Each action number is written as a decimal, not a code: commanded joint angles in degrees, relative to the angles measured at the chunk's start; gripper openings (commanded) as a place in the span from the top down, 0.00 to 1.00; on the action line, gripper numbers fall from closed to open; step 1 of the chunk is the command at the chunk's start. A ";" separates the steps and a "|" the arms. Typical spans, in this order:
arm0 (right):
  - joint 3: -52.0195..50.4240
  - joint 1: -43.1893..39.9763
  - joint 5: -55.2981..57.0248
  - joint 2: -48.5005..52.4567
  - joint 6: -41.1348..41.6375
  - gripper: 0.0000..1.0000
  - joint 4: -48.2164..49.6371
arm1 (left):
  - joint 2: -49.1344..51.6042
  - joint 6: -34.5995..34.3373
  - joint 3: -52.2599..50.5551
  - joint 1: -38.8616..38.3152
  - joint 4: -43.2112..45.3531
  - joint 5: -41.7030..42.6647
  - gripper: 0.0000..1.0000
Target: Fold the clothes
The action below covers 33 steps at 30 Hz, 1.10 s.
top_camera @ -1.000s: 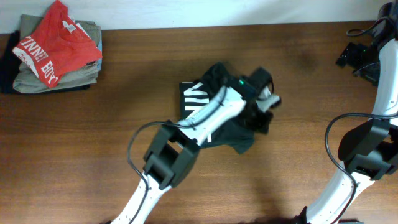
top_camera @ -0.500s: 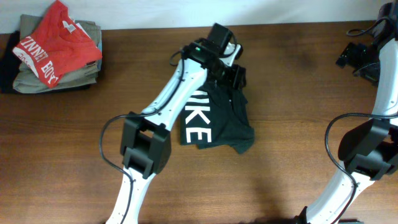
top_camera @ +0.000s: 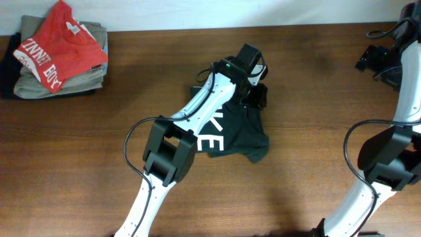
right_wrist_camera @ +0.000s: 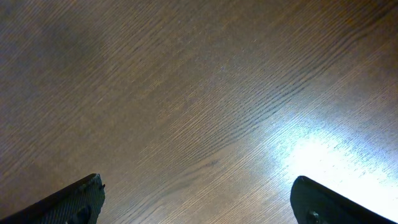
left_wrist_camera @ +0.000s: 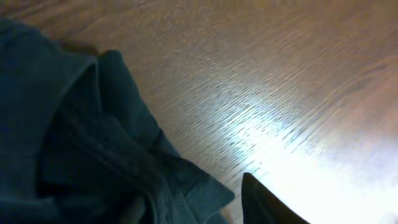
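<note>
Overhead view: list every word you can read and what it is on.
"KE": large white letters on the dark T-shirt; anything before them is hidden under the left arm.
Red T-shirt: white lettering, crumpled and too small to read.
Wrist views: no text.

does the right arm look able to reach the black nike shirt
Probably yes: only bare table lies between the right arm and the shirt; the left arm crosses its far side.
</note>
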 commanded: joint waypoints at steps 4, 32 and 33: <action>0.11 0.13 1.14 -0.61 0.31 0.01 0.02 | 0.52 -0.17 0.17 -0.20 0.74 3.06 1.00; 0.11 0.13 1.14 -0.61 0.31 0.01 0.02 | 0.44 7.58 9.44 -6.36 -9.31 1.42 0.08; 0.11 0.13 1.14 -0.61 0.31 0.01 0.02 | 0.02 8.52 12.02 -5.92 -10.14 1.40 0.01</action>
